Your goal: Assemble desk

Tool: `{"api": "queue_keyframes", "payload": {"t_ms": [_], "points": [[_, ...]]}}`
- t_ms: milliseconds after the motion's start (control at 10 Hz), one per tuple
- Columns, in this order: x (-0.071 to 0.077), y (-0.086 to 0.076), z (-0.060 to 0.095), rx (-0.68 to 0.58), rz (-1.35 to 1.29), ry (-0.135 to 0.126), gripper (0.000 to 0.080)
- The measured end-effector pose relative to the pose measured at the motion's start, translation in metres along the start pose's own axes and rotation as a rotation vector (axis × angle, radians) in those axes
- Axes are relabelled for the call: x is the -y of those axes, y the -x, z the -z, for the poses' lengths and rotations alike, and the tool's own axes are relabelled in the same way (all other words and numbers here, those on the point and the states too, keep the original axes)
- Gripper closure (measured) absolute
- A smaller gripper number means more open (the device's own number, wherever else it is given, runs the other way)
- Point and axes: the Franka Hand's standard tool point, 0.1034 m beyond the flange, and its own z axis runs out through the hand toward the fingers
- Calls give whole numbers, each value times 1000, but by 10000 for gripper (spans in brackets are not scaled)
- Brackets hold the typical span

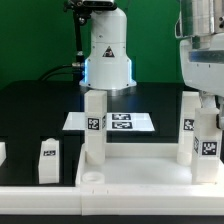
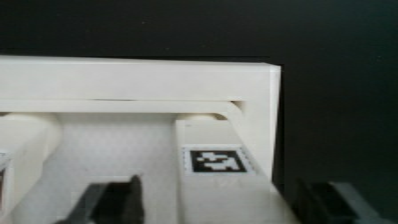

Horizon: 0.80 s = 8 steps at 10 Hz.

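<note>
The white desk slab (image 1: 135,170) lies flat at the front of the table. Three white tagged legs stand on its corners: one on the exterior view's left (image 1: 95,125), one at the back right (image 1: 187,125) and one at the front right (image 1: 207,140). A fourth leg (image 1: 48,160) lies loose on the table to the left of the slab. My gripper (image 1: 207,98) is at the top of the front right leg. In the wrist view my gripper (image 2: 222,205) is closed on that tagged leg, with its dark fingers (image 2: 111,200) on both sides.
The marker board (image 1: 110,122) lies behind the slab, in front of the robot base (image 1: 107,55). A long white border rail (image 1: 40,195) runs along the front edge. A small white piece (image 1: 2,152) shows at the exterior view's left edge.
</note>
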Motion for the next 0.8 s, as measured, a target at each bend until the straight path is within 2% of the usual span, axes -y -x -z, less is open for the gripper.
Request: {"api": "queue_keyframes", "payload": {"t_ms": [100,200,300,800], "points": [[0,0,0,0,13,0,207],[1,-5,0,-6,220,1,207],[2,-9,1,-7,332,0,162],[2,-11,1,-13,665,4,151]]}}
